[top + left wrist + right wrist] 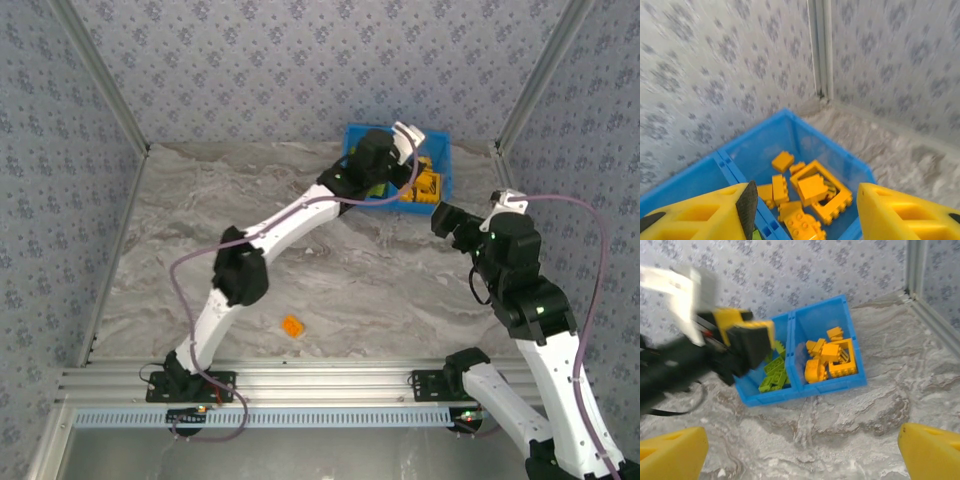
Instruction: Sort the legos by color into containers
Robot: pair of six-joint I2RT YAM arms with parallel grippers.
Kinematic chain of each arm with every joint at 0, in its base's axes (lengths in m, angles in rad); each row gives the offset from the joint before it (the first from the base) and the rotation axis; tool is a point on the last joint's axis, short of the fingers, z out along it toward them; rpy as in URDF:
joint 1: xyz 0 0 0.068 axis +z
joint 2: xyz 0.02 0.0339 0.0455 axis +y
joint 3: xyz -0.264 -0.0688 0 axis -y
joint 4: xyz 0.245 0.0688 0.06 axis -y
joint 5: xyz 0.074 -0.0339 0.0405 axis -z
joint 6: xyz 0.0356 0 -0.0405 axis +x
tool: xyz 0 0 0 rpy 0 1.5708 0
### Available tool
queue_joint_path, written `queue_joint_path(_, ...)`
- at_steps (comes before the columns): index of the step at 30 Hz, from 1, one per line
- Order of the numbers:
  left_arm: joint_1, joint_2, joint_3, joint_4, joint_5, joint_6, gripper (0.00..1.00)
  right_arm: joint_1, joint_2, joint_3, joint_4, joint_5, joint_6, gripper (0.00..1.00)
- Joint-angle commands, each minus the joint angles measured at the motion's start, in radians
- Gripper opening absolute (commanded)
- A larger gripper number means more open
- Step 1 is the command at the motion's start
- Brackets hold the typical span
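Note:
The blue bin [432, 132] stands at the far end of the table. My left gripper [388, 175] hovers over it, open and with nothing between its yellow fingers [705, 215]. Below the left gripper [805, 217], orange legos [812, 192] lie in the right compartment, among them an open orange frame [840, 202]. The right wrist view shows lime green legos [771, 377] in the left compartment and orange legos [830, 360] in the right one. One orange lego [291, 326] lies on the table near the front. My right gripper [441, 216] stands open, short of the bin [805, 390].
Patterned walls close in the table on three sides, with a metal corner post [820, 50] just behind the bin. The left arm [240, 270] stretches diagonally across the marbled tabletop [400, 290]. An aluminium rail [320, 385] runs along the near edge.

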Motion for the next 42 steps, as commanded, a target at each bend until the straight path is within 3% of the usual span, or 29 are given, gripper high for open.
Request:
queue_joint_path(1,0.037,-0.221,-0.23,0.152,0.029,-0.112,0.56,0.007,0.038,-0.019,0.057,-0.166,-0.078,1.0)
queue_joint_path(5,0.095,-0.504,-0.644,0.23,0.007,-0.197,0.57,0.063,0.129,-0.021,0.068,-0.383,-0.166,1.0)
queue_joint_path(13,0.121,-0.968,-1.124,0.02,-0.13,-0.255,0.58,0.45,0.399,0.017,0.019,-0.408,-0.359,1.0)
queue_joint_path(18,0.157,-1.197,-1.324,-0.232,-0.224,-0.377,0.58,0.657,0.609,0.019,0.052,-0.422,-0.389,1.0)
queue_joint_path(21,0.176,-1.322,-1.4,-0.369,-0.262,-0.447,0.6,0.722,0.702,-0.003,0.107,-0.446,-0.389,1.0)
queue_joint_path(26,0.206,-1.492,-1.464,-0.532,-0.304,-0.553,0.88,0.791,0.848,-0.004,0.164,-0.447,-0.345,1.0)
queue_joint_path(29,0.218,-1.534,-1.476,-0.605,-0.297,-0.588,0.96,0.82,0.934,0.024,0.175,-0.415,-0.329,1.0)
queue_joint_path(37,0.228,-1.496,-1.469,-0.709,-0.326,-0.607,0.99,0.842,1.112,0.095,0.178,-0.37,-0.305,0.98)
queue_joint_path(42,0.228,-1.489,-1.493,-0.661,-0.302,-0.614,0.99,0.842,1.184,0.158,0.15,-0.39,-0.325,0.82)
